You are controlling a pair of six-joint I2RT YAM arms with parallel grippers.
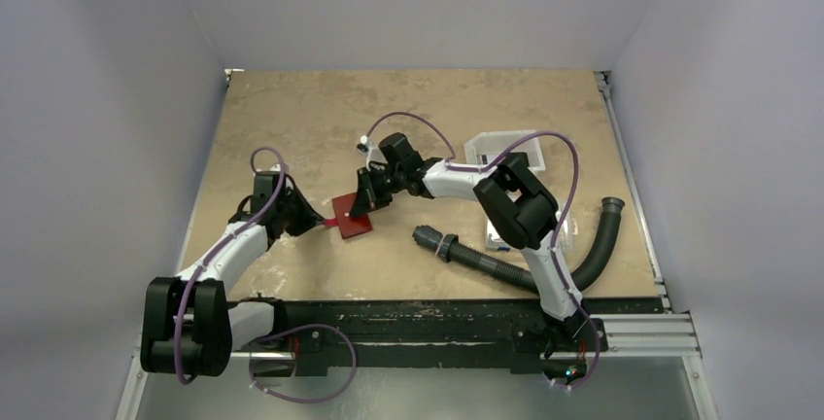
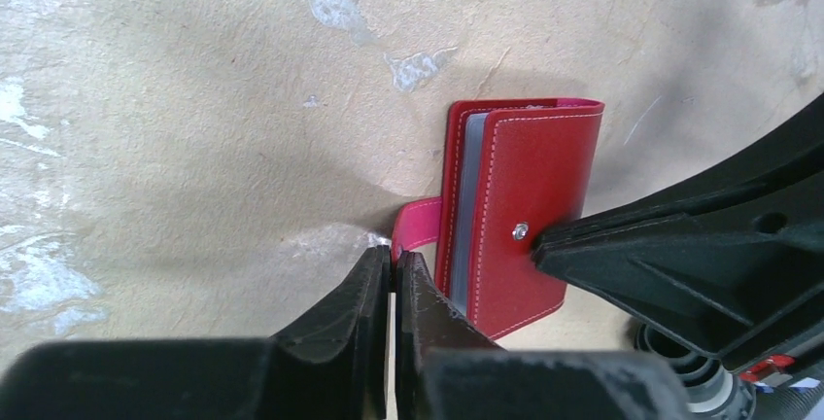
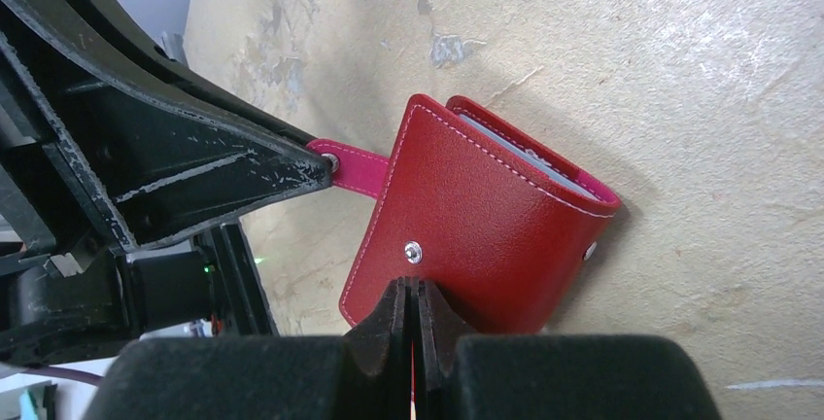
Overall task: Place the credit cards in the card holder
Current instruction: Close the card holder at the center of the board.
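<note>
Tabletop (image 1: 311,119): left gripper (image 2: 394,266) pinches, right gripper (image 3: 413,296) presses on card holder (image 2: 530,187) (folded).

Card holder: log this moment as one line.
left claw: shut on closing tab | right claw: shut, pressing on card holder | holder: folded, on table

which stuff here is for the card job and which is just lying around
For the job: red folding card holder, its pink closing tab, pale grey cards tucked inside, left gripper, right gripper.
Lying about: black ribbed hose, white plastic tray.
</note>
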